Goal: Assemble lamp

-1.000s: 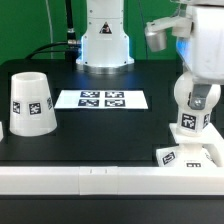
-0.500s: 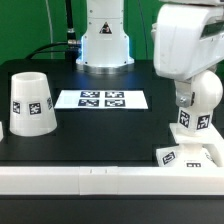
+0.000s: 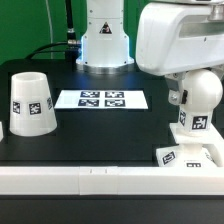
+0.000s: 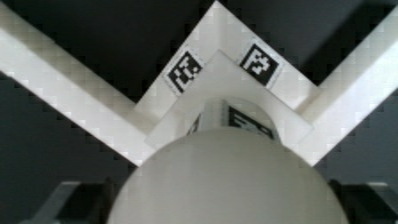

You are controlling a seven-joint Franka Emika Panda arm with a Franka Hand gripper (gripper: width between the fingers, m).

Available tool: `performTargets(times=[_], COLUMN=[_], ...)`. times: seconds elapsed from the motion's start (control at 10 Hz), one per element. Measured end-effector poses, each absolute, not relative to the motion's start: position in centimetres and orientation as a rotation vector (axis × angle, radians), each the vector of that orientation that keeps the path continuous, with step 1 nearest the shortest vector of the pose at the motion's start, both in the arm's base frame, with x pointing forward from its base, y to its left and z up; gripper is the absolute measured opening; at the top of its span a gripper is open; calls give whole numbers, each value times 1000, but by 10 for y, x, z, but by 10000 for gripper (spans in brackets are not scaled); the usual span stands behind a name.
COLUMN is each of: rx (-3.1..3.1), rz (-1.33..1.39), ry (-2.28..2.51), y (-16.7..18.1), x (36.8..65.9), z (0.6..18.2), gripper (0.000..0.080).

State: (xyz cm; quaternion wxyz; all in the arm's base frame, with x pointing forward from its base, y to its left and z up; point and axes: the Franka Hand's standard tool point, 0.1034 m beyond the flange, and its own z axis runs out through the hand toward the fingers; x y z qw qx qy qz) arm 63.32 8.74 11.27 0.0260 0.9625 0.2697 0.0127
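**End effector (image 4: 221, 205) closed on the bulb (image 3: 196, 98), neck down on the base (image 3: 186, 157).**
Step in hand: probably seating the bulb. Next, the fingers likely need to open and release the bulb. The arm looms over the table (image 3: 100, 132) at the exterior view's right.

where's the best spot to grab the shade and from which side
Probably the narrow upper end of the shade, approached from straight above. It stands upright on the table with its wide end down and tapers towards the top, so its walls are closest together there, the easiest span for two fingers. Lower down it may be too wide.
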Motion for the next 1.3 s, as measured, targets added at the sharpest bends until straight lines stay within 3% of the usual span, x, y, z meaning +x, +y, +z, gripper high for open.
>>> performTargets(times=[1.3], rx=[2957], rz=[-74], ry=[-1120], y=[91], x=[625], z=[110], gripper=[577])
